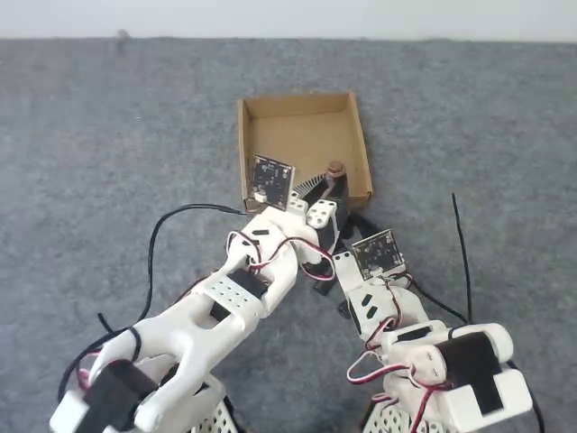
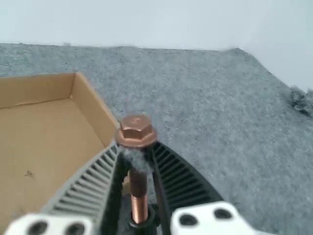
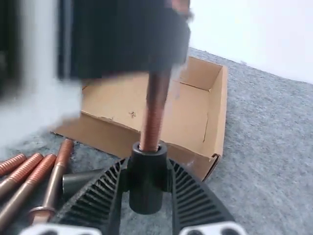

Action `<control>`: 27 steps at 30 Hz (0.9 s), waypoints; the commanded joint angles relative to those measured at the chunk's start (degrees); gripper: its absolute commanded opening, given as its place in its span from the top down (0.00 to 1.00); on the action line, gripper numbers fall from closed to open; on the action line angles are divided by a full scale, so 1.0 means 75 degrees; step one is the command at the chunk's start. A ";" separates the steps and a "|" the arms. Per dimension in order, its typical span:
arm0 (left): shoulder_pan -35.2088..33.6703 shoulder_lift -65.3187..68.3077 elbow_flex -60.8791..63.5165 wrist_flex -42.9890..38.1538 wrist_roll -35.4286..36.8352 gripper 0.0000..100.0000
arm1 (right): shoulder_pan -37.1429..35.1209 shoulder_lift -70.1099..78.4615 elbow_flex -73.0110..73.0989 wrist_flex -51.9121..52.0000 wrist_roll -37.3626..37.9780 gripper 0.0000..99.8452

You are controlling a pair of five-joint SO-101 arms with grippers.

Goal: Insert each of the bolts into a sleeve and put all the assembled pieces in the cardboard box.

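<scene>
A copper bolt (image 2: 136, 131) with a hex head stands upright in my left gripper (image 2: 136, 149), which is shut on its shank. The bolt's lower end (image 3: 154, 115) enters the top of a black sleeve (image 3: 146, 182). My right gripper (image 3: 146, 169) is shut on that sleeve and holds it upright under the bolt. In the high view the bolt head (image 1: 335, 169) sits over the near right corner of the cardboard box (image 1: 263, 110), with the left gripper (image 1: 330, 188) just below it. The box (image 2: 87, 93) holds no parts that I can see.
Several loose copper bolts (image 3: 30, 182) lie on the grey carpet beside the right gripper, with another dark sleeve (image 3: 80, 180) lying on its side next to them. The box wall (image 3: 219, 112) stands just behind the held sleeve. Black cables (image 1: 158, 236) trail across the carpet.
</scene>
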 commanded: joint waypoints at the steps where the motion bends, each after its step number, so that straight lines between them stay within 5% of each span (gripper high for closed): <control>1: 0.0023 -0.0082 -0.0229 -0.0258 -0.0070 0.99 | -0.0018 -0.0088 0.0152 0.0018 0.0117 0.99; 27: 0.0223 -0.0023 0.0264 0.0703 -0.0070 0.99 | 0.0240 -0.0135 0.0141 -0.0299 0.0047 0.99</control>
